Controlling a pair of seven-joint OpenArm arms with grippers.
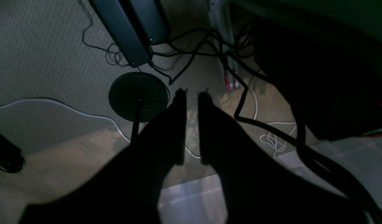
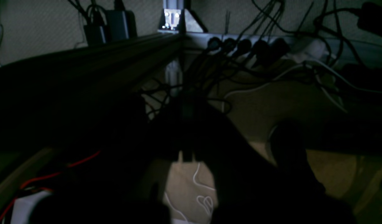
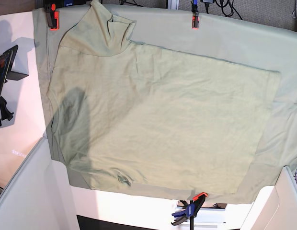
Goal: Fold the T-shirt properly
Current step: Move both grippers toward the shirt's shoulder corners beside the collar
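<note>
The T-shirt (image 3: 158,120) is lying spread out flat in the base view, filling the middle of the frame on the grey-green tablecloth (image 3: 287,57) that is covering the desk. At the left of the frame its collar end is sitting near the lower left and one sleeve is reaching up toward the upper left, beside an orange clamp (image 3: 52,18). The hem is running down the right side. No arm is showing over the cloth, so I judge that folding is not yet begun: the first fold is still waiting. The next move, as I read it, is calling for both arms to come up over the desk and take hold of one long edge or a sleeve.

In the left wrist view the left tool (image 1: 192,93) is hanging below the desk and pointing at the carpeted floor (image 1: 38,56). Its two dark fingers are standing slightly apart, with floor showing between them, holding nothing. In the right wrist view the right tool (image 2: 187,157) is sitting in deep shadow among cables (image 2: 240,46); its fingers are pressed together on nothing.
</note>
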